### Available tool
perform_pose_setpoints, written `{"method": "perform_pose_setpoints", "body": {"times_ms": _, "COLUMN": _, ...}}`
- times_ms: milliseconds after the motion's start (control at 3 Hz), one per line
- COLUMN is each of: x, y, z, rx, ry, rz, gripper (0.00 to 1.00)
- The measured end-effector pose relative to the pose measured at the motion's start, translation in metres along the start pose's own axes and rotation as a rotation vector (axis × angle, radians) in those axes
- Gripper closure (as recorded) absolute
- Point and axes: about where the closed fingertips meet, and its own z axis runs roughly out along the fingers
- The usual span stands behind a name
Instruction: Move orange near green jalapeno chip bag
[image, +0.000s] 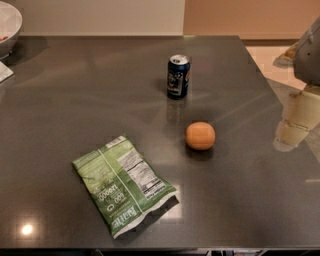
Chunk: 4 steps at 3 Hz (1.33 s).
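Observation:
The orange sits on the dark grey table, right of centre. The green jalapeno chip bag lies flat at the front left of the orange, with its white nutrition panel facing up, a clear gap between them. My gripper hangs at the right edge of the view, over the table's right side, to the right of the orange and apart from it. It holds nothing that I can see.
A dark blue soda can stands upright behind the orange. A white bowl sits at the far left corner, with a white item's edge below it. The table's right edge runs near the gripper.

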Motion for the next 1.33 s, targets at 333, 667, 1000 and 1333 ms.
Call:
{"method": "perform_pose_setpoints", "body": {"times_ms": 333, "x": 0.000, "y": 0.000, "z": 0.000, "rx": 0.000, "ry": 0.000, "rz": 0.000, "gripper": 0.00}}
{"method": "perform_pose_setpoints", "body": {"times_ms": 667, "x": -0.005, "y": -0.002, "z": 0.006, "rx": -0.003, "ry": -0.021, "rz": -0.004, "gripper": 0.00}}
{"method": "perform_pose_setpoints", "body": {"times_ms": 1000, "x": -0.016, "y": -0.003, "z": 0.024, "rx": -0.029, "ry": -0.078, "rz": -0.012, "gripper": 0.00}}
{"method": "perform_pose_setpoints", "body": {"times_ms": 1333, "x": -0.031, "y": -0.001, "z": 0.047, "rx": -0.066, "ry": -0.135, "rz": -0.025, "gripper": 0.00}}
